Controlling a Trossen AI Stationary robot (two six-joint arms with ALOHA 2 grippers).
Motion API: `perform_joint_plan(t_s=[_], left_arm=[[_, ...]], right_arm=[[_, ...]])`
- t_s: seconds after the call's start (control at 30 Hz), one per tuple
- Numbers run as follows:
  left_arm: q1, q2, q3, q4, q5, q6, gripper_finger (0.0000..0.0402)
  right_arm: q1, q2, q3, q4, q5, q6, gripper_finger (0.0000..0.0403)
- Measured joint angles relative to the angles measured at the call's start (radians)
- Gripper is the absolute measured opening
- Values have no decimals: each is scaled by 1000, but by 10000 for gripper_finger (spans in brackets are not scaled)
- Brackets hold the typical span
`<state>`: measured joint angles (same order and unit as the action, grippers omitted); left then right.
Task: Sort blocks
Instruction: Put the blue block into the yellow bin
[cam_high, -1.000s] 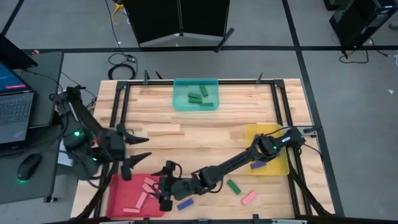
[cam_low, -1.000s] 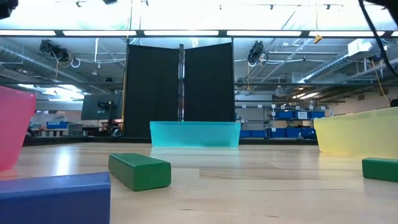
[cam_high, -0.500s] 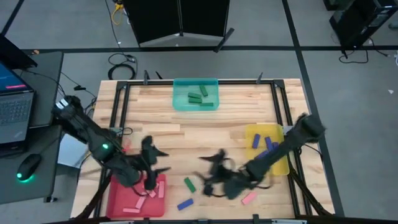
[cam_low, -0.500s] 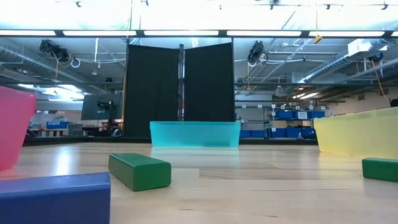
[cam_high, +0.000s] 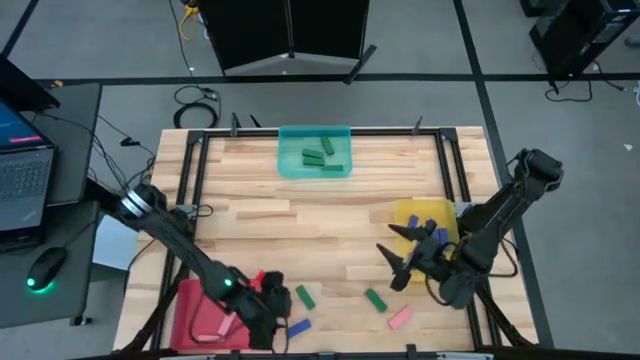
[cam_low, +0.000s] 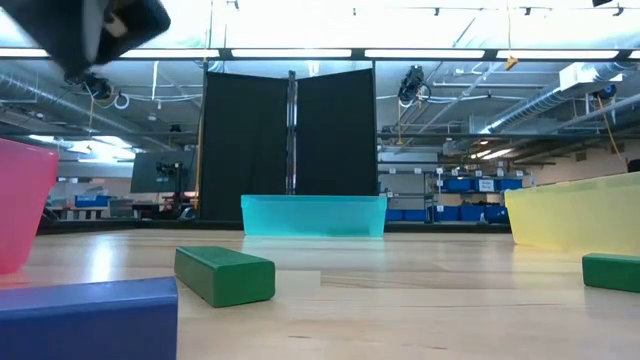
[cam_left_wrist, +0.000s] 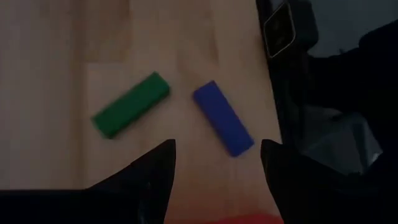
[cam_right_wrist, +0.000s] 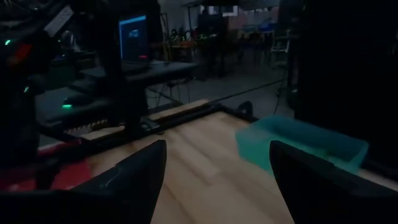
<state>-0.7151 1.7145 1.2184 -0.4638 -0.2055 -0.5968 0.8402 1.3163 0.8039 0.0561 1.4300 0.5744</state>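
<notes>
on the wooden table, three trays: red tray at the front-left corner, yellow tray at the right side, teal tray at the back centre. left arm reaches along the front edge; left gripper sits just beside the red tray's right edge, above a blue block and near a green block. in the left wrist view its fingers are spread wide, empty, with the blue block and the green block lying on the wood beyond them, untouched. right arm is over the right side; right gripper hangs just left of the yellow tray, fingers spread apart, holding nothing. a second green block and a pink block lie on the table in front of it. blue blocks lie in the yellow tray, green blocks in the teal tray, and pink blocks in the red tray.
</notes>
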Motion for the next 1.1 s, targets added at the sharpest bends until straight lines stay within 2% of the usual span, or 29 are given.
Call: perform_joint_plan(t_s=[0.2,0.47,0.73,1.1], left_arm=[[-2,177,156,-22,50,-50,249],[0,338,345,-183,17,-135,292],[16,391,354,-185,20,-249,321],[24,435,347,-168,40,-272,299]], right_arm=[[2,-33,-16,0,19,-52,291],[12,-27,-16,-4,-34,-44,292],[32,-26,-16,3,-36,-43,289],[62,-26,-15,12,-36,-44,284]])
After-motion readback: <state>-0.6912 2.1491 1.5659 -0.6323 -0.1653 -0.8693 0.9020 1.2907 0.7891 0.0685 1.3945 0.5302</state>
